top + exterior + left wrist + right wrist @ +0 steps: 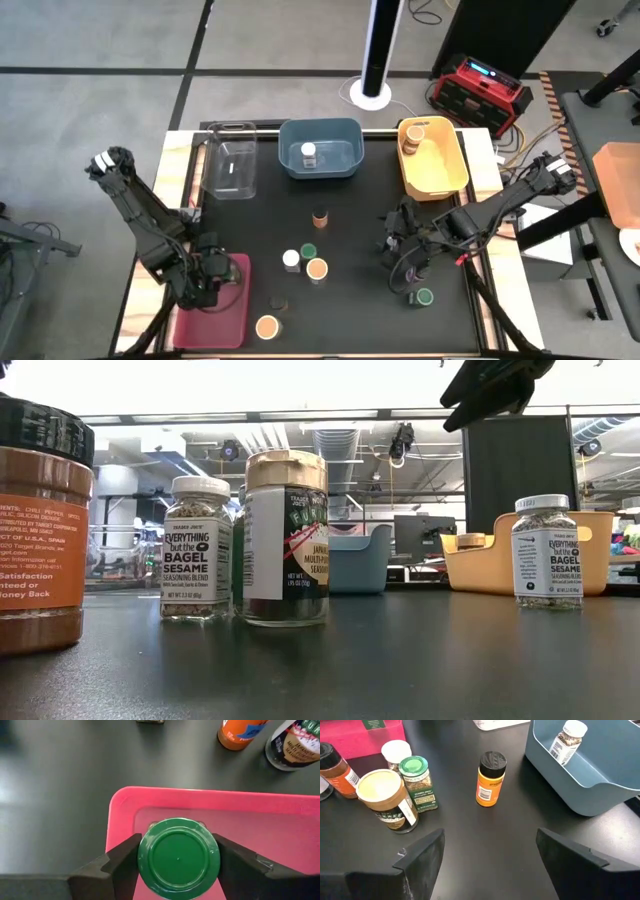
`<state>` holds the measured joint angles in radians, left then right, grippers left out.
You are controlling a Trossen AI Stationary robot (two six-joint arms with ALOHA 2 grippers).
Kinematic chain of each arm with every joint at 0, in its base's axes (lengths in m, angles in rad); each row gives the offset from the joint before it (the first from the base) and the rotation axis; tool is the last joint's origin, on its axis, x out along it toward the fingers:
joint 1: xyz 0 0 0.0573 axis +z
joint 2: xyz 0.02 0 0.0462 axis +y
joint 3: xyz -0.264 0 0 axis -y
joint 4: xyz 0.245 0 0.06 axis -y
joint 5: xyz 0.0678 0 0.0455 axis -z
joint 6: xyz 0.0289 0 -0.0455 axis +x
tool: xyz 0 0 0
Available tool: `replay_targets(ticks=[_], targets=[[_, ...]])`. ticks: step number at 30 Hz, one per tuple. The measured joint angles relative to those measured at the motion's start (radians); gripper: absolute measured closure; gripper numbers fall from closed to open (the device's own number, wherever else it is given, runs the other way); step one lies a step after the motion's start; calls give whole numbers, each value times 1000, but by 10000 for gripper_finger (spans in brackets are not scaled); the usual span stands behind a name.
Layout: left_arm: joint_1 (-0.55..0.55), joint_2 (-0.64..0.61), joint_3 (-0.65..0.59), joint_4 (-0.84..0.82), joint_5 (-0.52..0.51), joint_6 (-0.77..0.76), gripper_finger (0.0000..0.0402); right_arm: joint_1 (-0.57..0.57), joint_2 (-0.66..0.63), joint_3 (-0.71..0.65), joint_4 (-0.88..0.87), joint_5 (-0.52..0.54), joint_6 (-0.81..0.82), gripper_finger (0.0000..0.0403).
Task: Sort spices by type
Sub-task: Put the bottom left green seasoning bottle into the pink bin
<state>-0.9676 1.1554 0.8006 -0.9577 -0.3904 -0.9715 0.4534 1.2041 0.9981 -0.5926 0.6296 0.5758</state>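
Note:
My left gripper [212,276] is over the red bin [228,318] at the table's near left, shut on a green-lidded spice jar [178,857]. My right gripper [402,238] is open above the table's right half and touches nothing. In its wrist view [490,860] it faces an orange jar with a dark lid [491,779] and a cluster of green-lidded [415,777], tan-lidded [385,802] and white-lidded [395,750] jars, all standing on their bases. Another green-lidded jar [424,297] stands near the right gripper. A white-lidded jar [309,153] is in the blue bin, a tan-lidded one [414,133] in the yellow bin. My left gripper pinches the green-lidded jar between its two fingers [125,862], one on each side at the lid's rim [146,851]. The jar stands upright in the hold above the red bin's corner [125,805]. The lid hides its base, so whether it rests in the bin cannot be told.
A clear bin [232,160], the blue bin [345,130] and the yellow bin [450,175] line the far edge. A dark-lidded jar [279,302] and a tan-lidded jar [267,326] stand near the red bin. The orange jar stands between the jar cluster and the far bins.

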Motion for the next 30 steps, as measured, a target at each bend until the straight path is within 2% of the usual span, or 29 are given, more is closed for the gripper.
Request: replay_targets(ticks=[12,20,30], targets=[[0,53,-2,-3,1,11,190,0,0,1,0,0,0,84],[0,67,4,-3,43,29,186,0,0,1,0,0,0,92],[0,68,3,-7,46,26,131,0,0,1,1,0,1,76]])
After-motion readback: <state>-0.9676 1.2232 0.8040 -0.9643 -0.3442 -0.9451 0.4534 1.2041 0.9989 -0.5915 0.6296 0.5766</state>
